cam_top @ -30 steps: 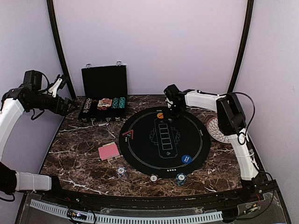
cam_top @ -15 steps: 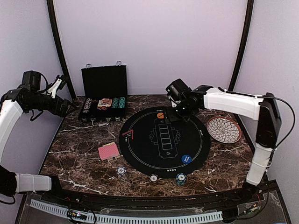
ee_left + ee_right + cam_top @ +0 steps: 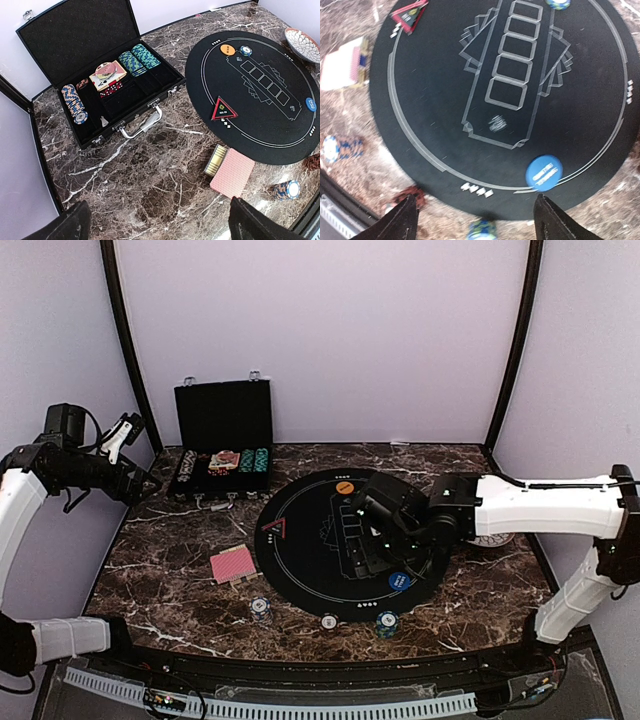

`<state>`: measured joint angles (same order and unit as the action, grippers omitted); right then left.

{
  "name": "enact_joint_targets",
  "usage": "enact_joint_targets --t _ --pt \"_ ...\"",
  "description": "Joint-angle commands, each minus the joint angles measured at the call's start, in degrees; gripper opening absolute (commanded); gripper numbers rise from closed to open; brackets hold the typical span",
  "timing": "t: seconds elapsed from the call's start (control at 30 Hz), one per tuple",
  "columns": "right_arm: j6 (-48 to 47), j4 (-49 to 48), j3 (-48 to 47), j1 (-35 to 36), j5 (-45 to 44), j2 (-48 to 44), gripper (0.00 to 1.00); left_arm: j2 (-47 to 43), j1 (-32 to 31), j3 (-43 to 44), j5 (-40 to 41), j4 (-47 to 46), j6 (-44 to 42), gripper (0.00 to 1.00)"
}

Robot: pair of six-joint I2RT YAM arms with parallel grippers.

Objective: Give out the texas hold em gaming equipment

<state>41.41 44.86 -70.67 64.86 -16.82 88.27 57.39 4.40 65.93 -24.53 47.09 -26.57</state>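
Dark marble tabletop (image 3: pixel 170 560) with a big round black mat (image 3: pixel 300 565) in the middle, five card outlines printed down its centre. At the back left sits the black hinged case (image 3: pixel 85 35), lid up. It has rows of striped chips (image 3: pixel 75 102) along its left side, more blue-green ones (image 3: pixel 139 59) on the right, and a card box between them.

The right arm reaches across the mat. Its tool (image 3: pixel 477 220) hovers over the near half with its fingers spread wide and nothing between them. The left tool (image 3: pixel 160 227) is way off over the left side, up high, also spread wide and empty.

The white patterned plate (image 3: pixel 302 44) is at the right, off the mat, and mostly hidden under the right arm in the overhead view.

The red-backed cards (image 3: pixel 231 565) lie on the tabletop just left of the mat. A second stack, seen edge-on, touches their far side.

The orange disc (image 3: pixel 344 486) is on the mat's far edge, with one blue-and-white chip (image 3: pixel 245 50) right next to it. The blue disc (image 3: pixel 399 580) is on the near-right part of the mat, and a red triangle marker (image 3: pixel 273 529) is on the left edge.

Three small chip stacks sit on the tabletop along the mat's near rim: one left (image 3: pixel 261 608), one middle (image 3: pixel 329 621), one right (image 3: pixel 386 623). The wrist view is too blurry to tell the middle one's colours.
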Motion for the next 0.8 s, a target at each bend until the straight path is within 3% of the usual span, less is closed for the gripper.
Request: enact_joint_targets --t 0.0,0.27,0.53,0.77 --pt "3.68 -0.15 -0.93 4.96 0.63 1.77 0.78 0.35 0.32 1.65 -0.20 2.42 0.57 0.99" --pt "3.09 -0.76 -2.36 12.12 1.43 9.44 0.79 -1.56 0.29 2.01 -2.36 2.90 2.96 0.99" --pt "1.96 -3.56 -4.59 13.42 1.33 14.64 0.79 -3.58 0.29 0.64 -2.16 4.08 1.77 0.99" --pt "6.70 -2.26 -0.65 13.40 -0.81 9.60 0.79 -2.99 0.34 1.52 -3.73 4.18 0.66 0.99"
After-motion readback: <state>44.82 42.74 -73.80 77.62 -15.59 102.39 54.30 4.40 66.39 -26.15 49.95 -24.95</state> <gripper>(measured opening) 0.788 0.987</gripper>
